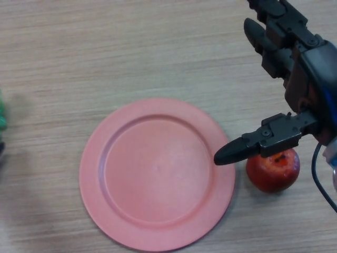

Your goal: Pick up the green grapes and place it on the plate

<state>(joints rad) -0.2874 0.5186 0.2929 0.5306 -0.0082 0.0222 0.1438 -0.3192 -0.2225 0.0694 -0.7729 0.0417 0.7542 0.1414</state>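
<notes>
A red apple sits just beside the pink plate, under the released right hand; green shows at the tabletop's left edge.

The right arm comes in from the 3 o'clock side of the head view and reaches up toward 1 o'clock. Its right hand is spread open and holds nothing. The thick fingers extend straight toward 11 o'clock near the upper edge, lying side by side. The thumb juts out separately from the lower part of the palm, pointing toward 8 o'clock, well apart from the fingers. The wrist and forearm run off at the right edge. The left hand shows only as a dark sliver at the left edge of the view.
</notes>
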